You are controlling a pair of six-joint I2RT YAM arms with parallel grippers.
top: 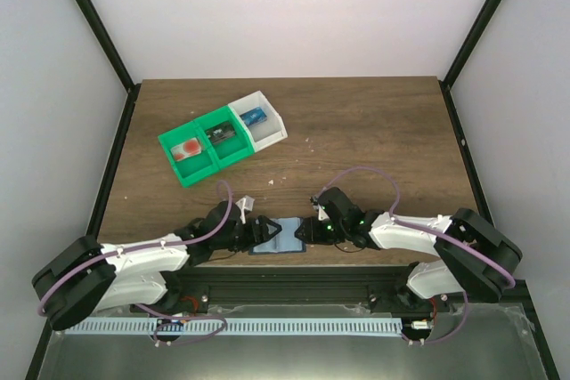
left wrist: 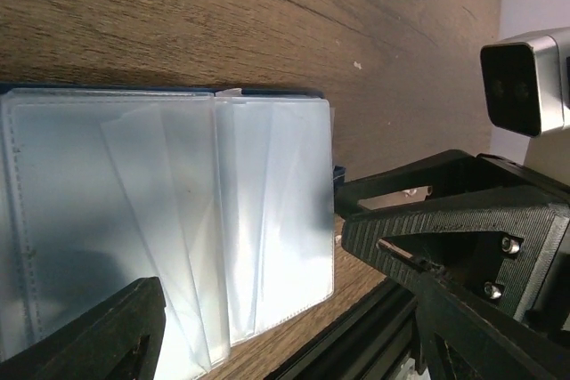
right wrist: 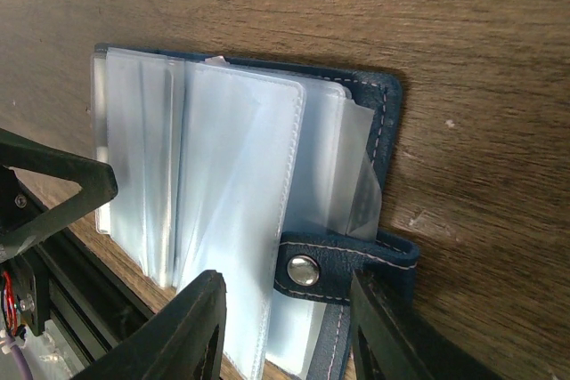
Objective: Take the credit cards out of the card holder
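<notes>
The card holder [top: 278, 238] lies open near the table's front edge, between my two grippers. Its navy cover [right wrist: 389, 122] faces down and its clear sleeves [left wrist: 178, 220] fan upward; I see no credit card inside them. My left gripper [left wrist: 294, 340] hangs open over the sleeves' near edge, gripping nothing. My right gripper [right wrist: 289, 335] is open, its fingers straddling the snap tab [right wrist: 343, 266] and the sleeve edges [right wrist: 240, 220]. Credit cards lie in the trays: a red-and-white one [top: 189, 150], a dark one [top: 220, 135] and a blue one [top: 254, 117].
A green two-bin tray [top: 203, 149] and a white bin [top: 263, 122] stand joined at the back left. The black frame rail [left wrist: 356, 344] runs along the table's front edge just below the holder. The right arm's gripper body [left wrist: 454, 229] is close to my left fingers.
</notes>
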